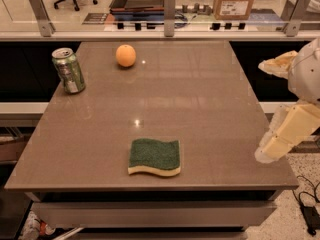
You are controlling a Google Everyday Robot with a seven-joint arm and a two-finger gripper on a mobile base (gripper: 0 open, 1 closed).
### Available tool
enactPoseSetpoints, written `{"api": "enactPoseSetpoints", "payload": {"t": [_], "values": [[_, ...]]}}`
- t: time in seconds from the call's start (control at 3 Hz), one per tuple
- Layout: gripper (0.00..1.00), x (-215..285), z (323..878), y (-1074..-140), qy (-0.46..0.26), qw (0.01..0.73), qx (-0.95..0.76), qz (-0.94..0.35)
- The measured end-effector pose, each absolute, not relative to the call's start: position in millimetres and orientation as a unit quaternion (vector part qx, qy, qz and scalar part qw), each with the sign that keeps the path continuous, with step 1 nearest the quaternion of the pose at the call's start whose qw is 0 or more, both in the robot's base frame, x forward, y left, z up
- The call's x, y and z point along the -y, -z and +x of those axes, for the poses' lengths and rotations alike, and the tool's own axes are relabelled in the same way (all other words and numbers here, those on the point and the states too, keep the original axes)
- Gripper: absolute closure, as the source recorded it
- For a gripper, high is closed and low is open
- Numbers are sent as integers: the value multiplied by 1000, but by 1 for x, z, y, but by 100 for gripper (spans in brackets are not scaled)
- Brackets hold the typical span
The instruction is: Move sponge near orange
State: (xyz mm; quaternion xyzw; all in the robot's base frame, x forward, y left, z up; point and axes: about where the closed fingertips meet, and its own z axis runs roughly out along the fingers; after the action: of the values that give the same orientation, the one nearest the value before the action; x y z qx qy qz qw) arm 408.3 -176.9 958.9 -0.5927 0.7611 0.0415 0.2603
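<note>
The sponge (pixel 154 156), dark green on top over pale yellow foam, lies flat near the table's front edge, just right of centre. The orange (pixel 125 55) sits at the back of the table, left of centre, far from the sponge. My gripper (pixel 268 109) hangs at the table's right edge, off to the right of the sponge and a little above the tabletop. Its two pale yellow fingers (pixel 286 134) stand wide apart with nothing between them.
A green and silver drink can (pixel 68 70) stands at the table's left edge, left of the orange. The brown table (pixel 200 104) ends at a railing with metal posts (pixel 169 6) at the back. Cables (pixel 307 204) lie on the floor at the right.
</note>
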Motion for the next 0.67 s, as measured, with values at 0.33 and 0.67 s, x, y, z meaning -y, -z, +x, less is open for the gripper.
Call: {"api": "enactPoseSetpoints", "payload": {"t": [0.33, 0.67], "values": [[0, 156, 404, -940, -93, 288, -747, -592], [0, 135, 401, -926, -142, 318, -734, -583]]}}
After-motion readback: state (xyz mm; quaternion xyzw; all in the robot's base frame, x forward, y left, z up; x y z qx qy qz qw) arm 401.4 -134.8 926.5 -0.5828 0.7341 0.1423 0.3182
